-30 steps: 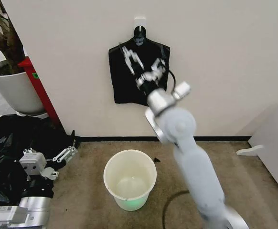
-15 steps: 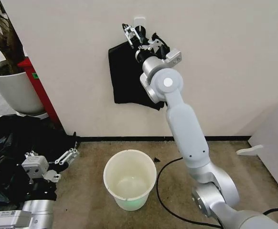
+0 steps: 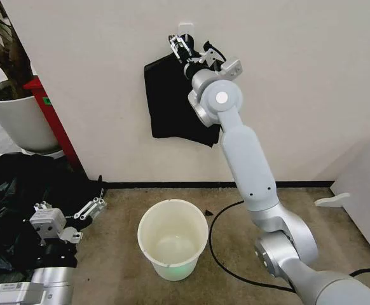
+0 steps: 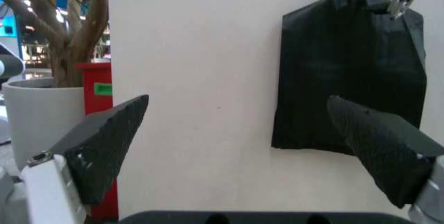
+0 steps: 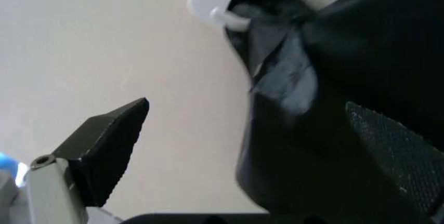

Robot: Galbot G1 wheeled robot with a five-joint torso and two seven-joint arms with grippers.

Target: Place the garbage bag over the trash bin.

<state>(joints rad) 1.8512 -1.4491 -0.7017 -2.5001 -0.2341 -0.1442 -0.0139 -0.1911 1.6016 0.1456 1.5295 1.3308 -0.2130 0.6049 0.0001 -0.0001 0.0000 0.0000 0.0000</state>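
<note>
Barely begun: my right tool up at white hook, jaws spread wide, gripping nothing. Black bag hangs flat on wall. White bin on floor below, unlined. Left tool low, open, idle.

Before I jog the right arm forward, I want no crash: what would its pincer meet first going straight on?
Probably the black bundle hanging on the white hook. The open right pincer points at its top by the hook, with the wall just behind. The gap looks small, though depth is unclear.
</note>
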